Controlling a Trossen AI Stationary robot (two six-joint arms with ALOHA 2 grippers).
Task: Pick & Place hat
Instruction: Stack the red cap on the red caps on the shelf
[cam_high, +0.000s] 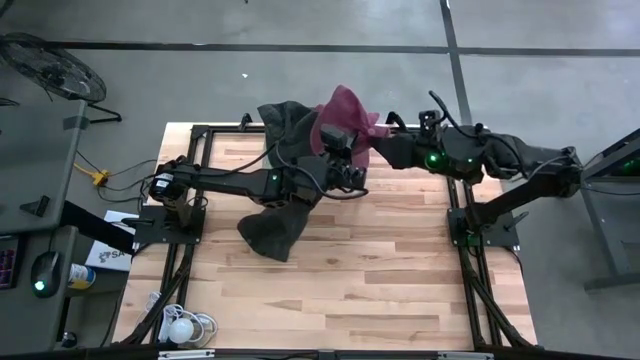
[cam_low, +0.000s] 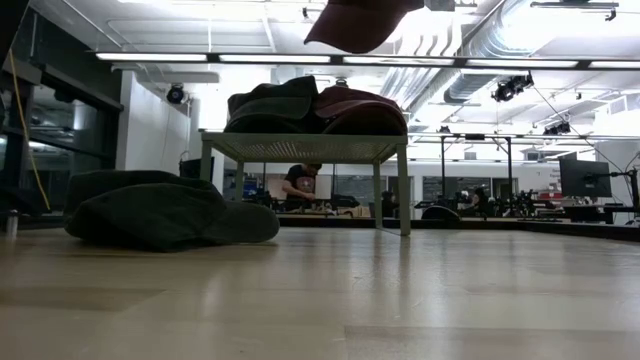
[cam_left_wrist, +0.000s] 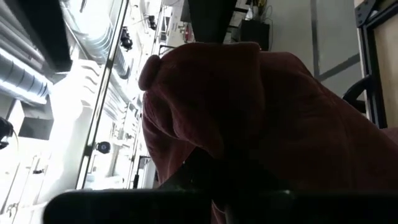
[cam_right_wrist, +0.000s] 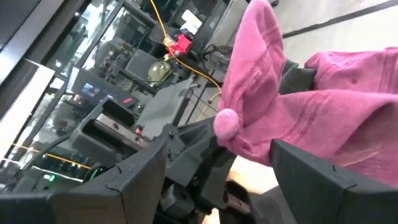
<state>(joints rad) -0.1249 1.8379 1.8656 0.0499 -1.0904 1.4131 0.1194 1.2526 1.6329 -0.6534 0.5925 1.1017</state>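
Overhead, left end effector (cam_high: 352, 150) grips maroon hat (cam_high: 345, 108); low view reveals rack (cam_low: 305, 147).

Nothing legible from here: the white paper (cam_high: 108, 252) by the surface's (cam_high: 400, 280) left edge carries blue print, but I can't make it out

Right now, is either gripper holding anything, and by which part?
The left gripper is shut on the maroon hat, lifted over the table; which part it pinches is hidden by the cloth. The right gripper is open beside the hat, holding nothing.
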